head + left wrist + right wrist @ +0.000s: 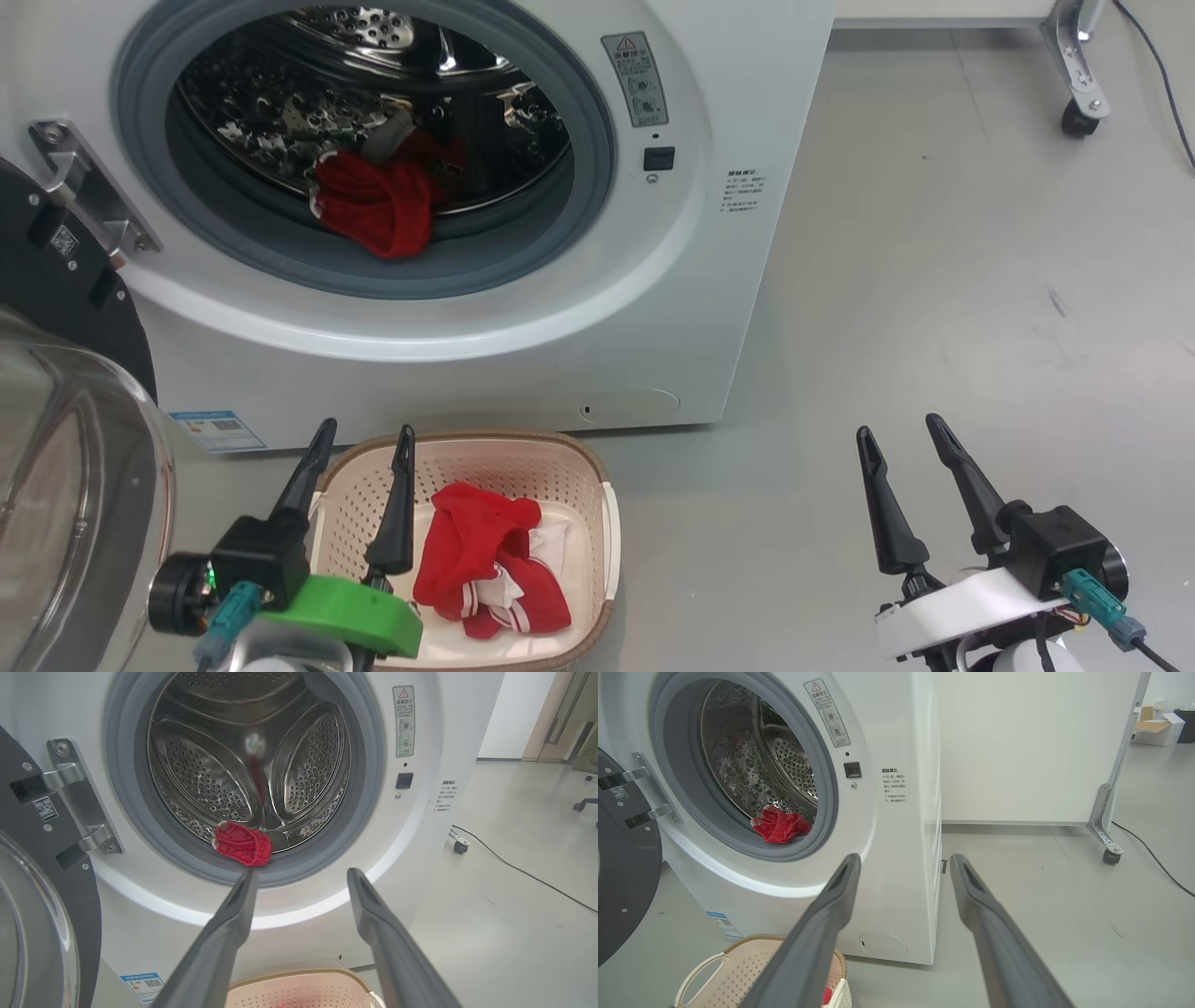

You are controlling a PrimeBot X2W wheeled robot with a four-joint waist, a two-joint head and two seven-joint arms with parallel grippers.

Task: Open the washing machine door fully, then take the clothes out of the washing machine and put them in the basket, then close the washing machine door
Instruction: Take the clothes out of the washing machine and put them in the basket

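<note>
At the drum [364, 28] lip, six o'clock: remaining red clothes [383, 210]. Left gripper [366, 429] wide, empty, over basket [523, 439]; right gripper [898, 427] likewise wide, empty, but over floor. Recommended: pinch the bunched middle deep.

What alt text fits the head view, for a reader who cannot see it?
A white washing machine stands with its door open at left and a red garment low in the drum. Before it, a cream basket holds red-and-white clothes; the left claw is open above the basket's left rim, the right claw open over the floor.
</note>
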